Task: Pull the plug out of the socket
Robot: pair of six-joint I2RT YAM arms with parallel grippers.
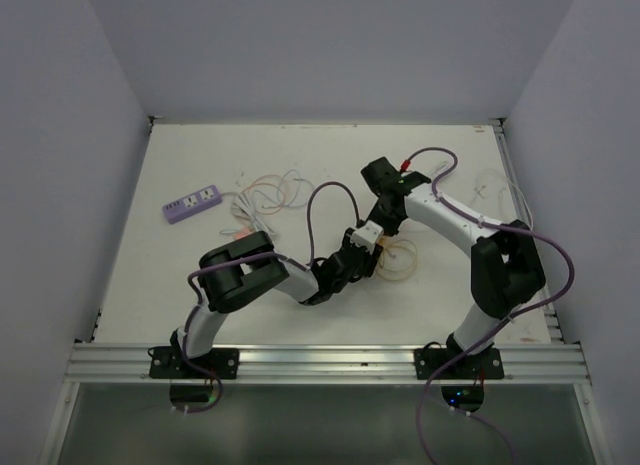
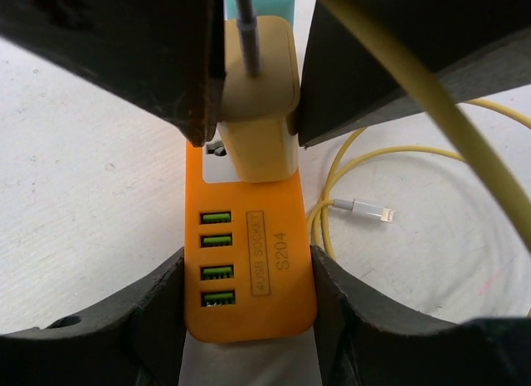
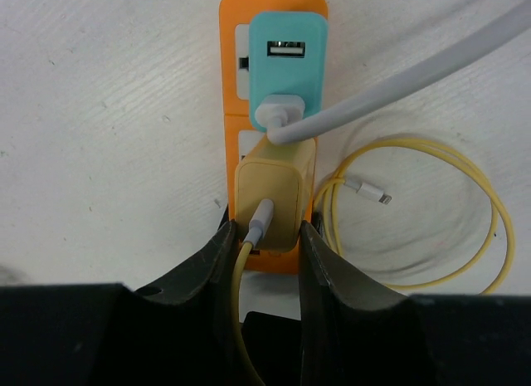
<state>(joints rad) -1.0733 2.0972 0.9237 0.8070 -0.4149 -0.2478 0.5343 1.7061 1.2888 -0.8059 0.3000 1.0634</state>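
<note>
White tabletop (image 1: 300, 155): my left gripper (image 2: 247, 274) clamps the orange socket strip (image 2: 290, 212) between its fingers; my right gripper (image 3: 267, 232) pinches the yellow plug (image 3: 274, 183).

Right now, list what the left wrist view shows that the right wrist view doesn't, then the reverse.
Only the left wrist view: the four green USB ports and the printed label beside them. Only the right wrist view: the teal plug face-on, with its white cable. Both: the orange power strip, the yellow plug seated in it, and the yellow cable with its loose end.
</note>
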